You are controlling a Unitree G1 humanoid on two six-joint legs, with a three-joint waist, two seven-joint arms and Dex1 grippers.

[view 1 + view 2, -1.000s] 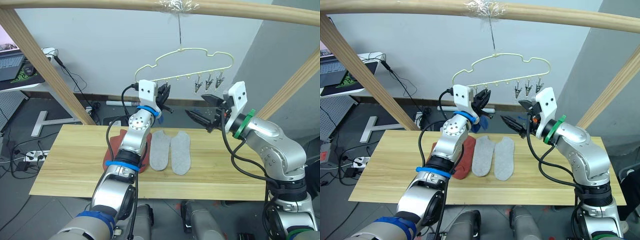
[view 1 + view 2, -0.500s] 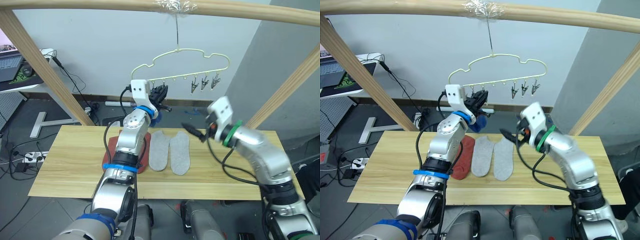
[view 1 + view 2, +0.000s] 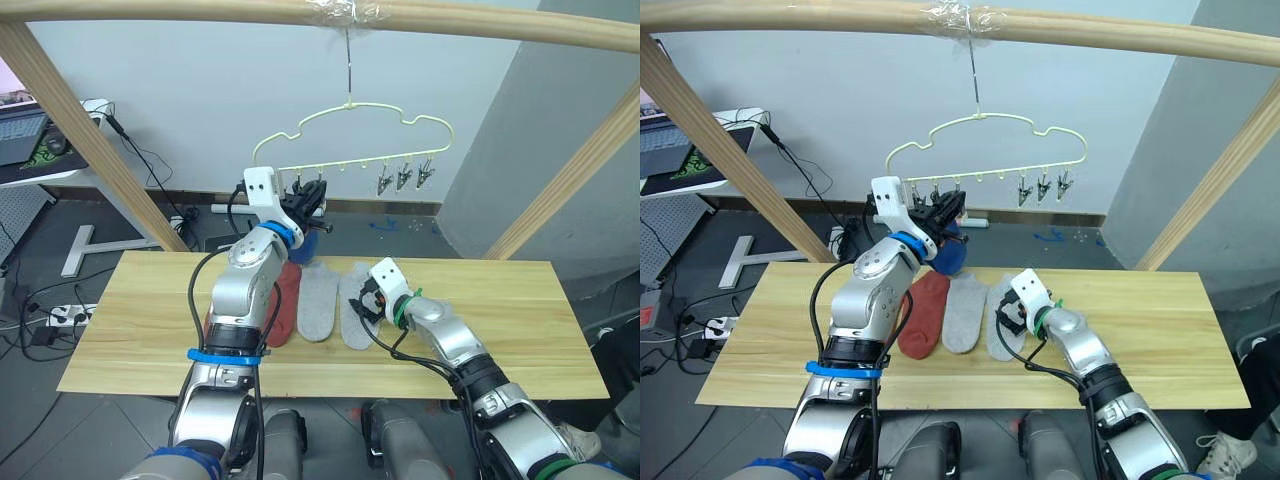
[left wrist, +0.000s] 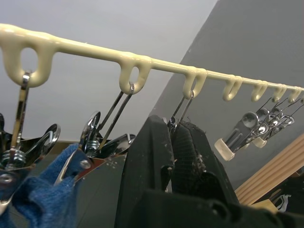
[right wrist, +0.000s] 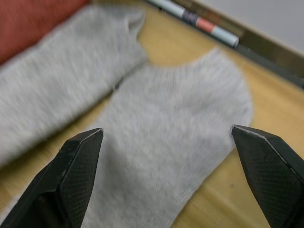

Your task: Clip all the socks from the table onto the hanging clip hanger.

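Tabletop (image 3: 140, 330) — two grey socks (image 3: 340, 302), one red sock (image 3: 283, 305).

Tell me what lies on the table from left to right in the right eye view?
Rust-red sock → first light grey sock → second light grey sock, with the robot's right gripper open just over it → bare table.

On the pale yellow-tan table (image 3: 520, 310) with visible grain lay a rust-red sock (image 3: 284, 304) and two light grey socks (image 3: 322, 302), a blue sock (image 4: 35, 194) hung from the pale-yellow clip hanger (image 3: 352, 132) with grey metal clips (image 3: 402, 178).
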